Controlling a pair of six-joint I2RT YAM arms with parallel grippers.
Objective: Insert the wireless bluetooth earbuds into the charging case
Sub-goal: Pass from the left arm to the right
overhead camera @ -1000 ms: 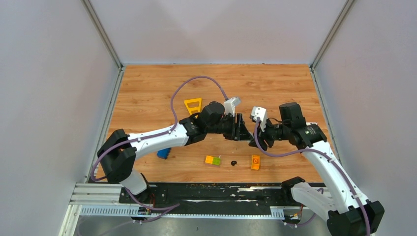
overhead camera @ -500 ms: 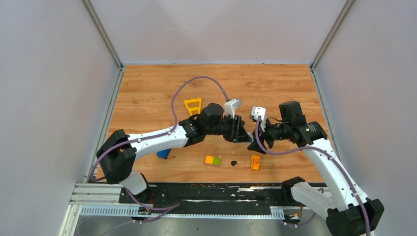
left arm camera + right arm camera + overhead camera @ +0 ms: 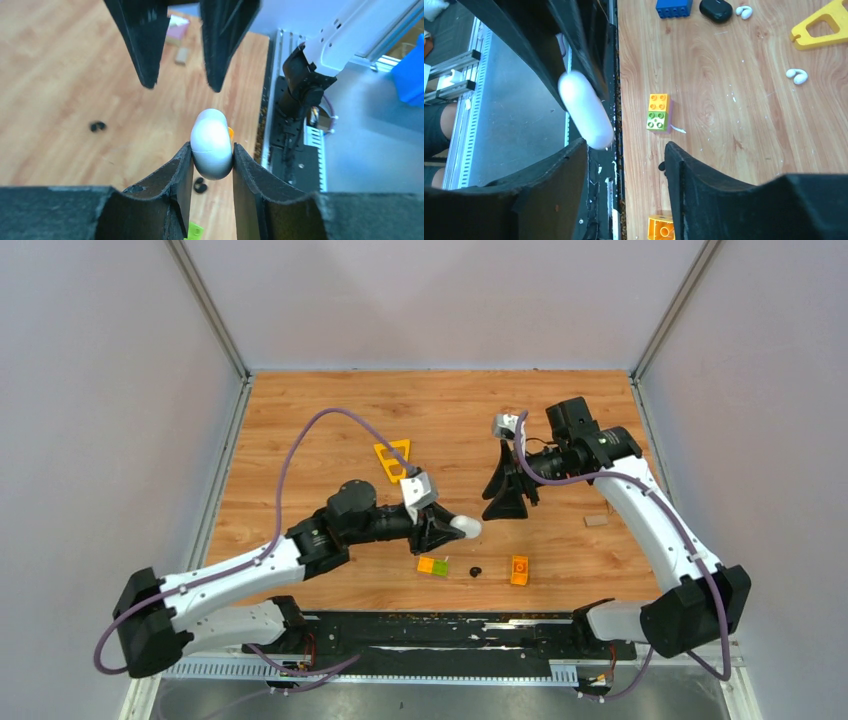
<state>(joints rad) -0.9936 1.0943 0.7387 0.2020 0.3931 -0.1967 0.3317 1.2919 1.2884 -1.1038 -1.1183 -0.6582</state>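
Observation:
The white oval charging case [image 3: 211, 144] is closed and pinched between my left gripper's [image 3: 211, 148] fingers, held above the table. In the top view the case [image 3: 464, 527] sticks out of the left gripper [image 3: 448, 528], near the front middle. My right gripper [image 3: 503, 498] is open and empty, just right of and behind the case; its wrist view shows the case [image 3: 586, 110] off its left finger. One black earbud [image 3: 475, 571] lies on the table below the case. Another black earbud [image 3: 97, 126] lies further off. Two white earbuds [image 3: 744, 11] [image 3: 797, 75] lie near the yellow triangle.
An orange-and-green brick [image 3: 432, 566] and an orange brick [image 3: 519, 570] flank the black earbud near the front edge. A yellow triangle [image 3: 393, 458] lies mid-table. A blue brick [image 3: 673, 7] and a black oval object [image 3: 715, 9] lie beside it. A small tan piece [image 3: 596, 521] lies right.
The two grippers were together at mid-table. My left gripper has drawn back toward the near left with the case. My right gripper has risen and moved back a little, open.

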